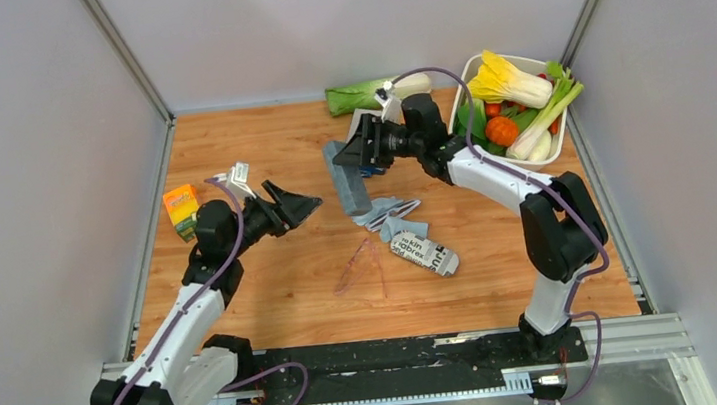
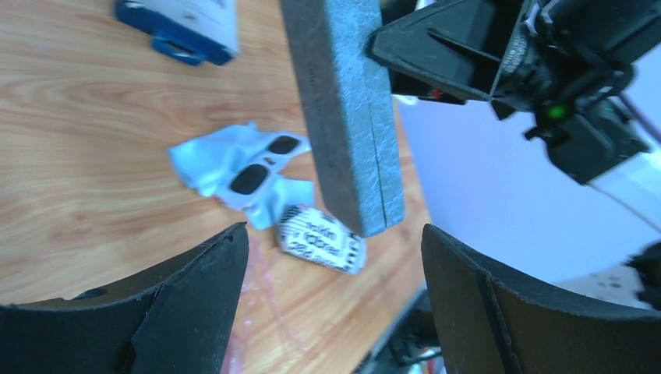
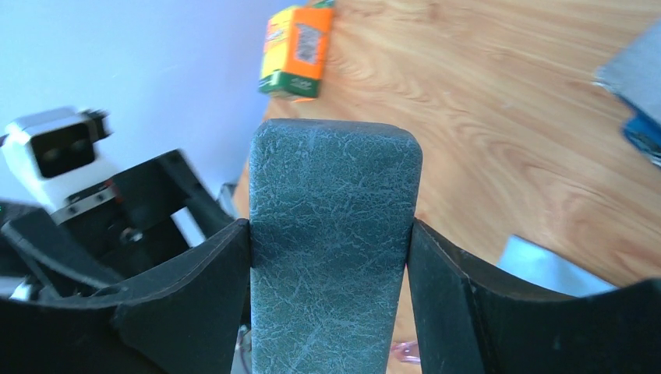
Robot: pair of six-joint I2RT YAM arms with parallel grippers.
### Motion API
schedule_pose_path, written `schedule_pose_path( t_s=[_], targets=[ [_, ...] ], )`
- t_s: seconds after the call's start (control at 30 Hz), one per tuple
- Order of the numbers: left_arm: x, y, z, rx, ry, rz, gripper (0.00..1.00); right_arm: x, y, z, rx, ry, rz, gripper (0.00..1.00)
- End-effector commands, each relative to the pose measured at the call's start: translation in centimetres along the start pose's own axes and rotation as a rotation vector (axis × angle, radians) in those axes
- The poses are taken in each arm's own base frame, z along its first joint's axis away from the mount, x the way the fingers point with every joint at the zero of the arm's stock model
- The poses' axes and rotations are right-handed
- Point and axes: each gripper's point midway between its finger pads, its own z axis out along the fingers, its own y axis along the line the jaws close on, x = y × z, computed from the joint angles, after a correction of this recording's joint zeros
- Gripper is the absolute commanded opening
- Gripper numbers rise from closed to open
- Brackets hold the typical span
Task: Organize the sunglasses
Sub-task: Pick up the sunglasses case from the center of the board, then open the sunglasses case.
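Top external view puts the sunglasses (image 1: 358,265) flat on the wooden table (image 1: 259,153) in the lower middle of the frame. They lie just left of a printed tube (image 1: 425,253), below the light blue cloth (image 1: 391,211), and well apart from both arms. The right gripper (image 1: 349,151) is clamped on the upper end of the grey case (image 1: 346,182), which hangs tilted above the table at centre frame. The right wrist view shows both fingers pressed against the case's sides. The left gripper (image 1: 303,206) hovers at centre left with its jaws wide apart and nothing between them. We judge the sunglasses to be very light, with a thin frame that bends easily and slim arms that could twist or snap under a hard squeeze. The translucent pink-purple lenses are probably slick and easy to scratch. Because they lie so low on the wood, little stands up to pinch. We would take them across the bridge or at the frame's rim beside a hinge, closing gently, and keep off the lens faces and the arm tips.
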Motion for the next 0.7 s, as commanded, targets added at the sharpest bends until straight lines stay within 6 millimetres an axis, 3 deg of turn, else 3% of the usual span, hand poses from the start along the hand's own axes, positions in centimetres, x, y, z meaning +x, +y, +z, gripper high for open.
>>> schedule_pose_path(
  t_s=[0.0, 0.23, 0.37, 0.67],
  targets=[
    [-2.3, -7.5, -0.5, 0.321, -0.012, -0.024, 0.89, -2.2, 9.1, -3.5, -0.320, -0.011, -0.096, 0.60],
    [-2.8, -10.4, 0.1, 0.416, 0.009, -0.054, 0.89, -2.0, 11.4, -5.2, -0.399, -0.004, -0.092, 0.60],
    [-2.6, -10.7, 0.7, 0.423, 0.021, -0.069, 0.89, -1.7, 12.9, -6.4, -0.471, -0.001, -0.081, 0.61],
    [-2.7, -11.7, 1.6, 0.438, 0.014, -0.056, 0.89, -1.2, 14.0, -7.4, -0.521, 0.015, -0.062, 0.60]
  ],
)
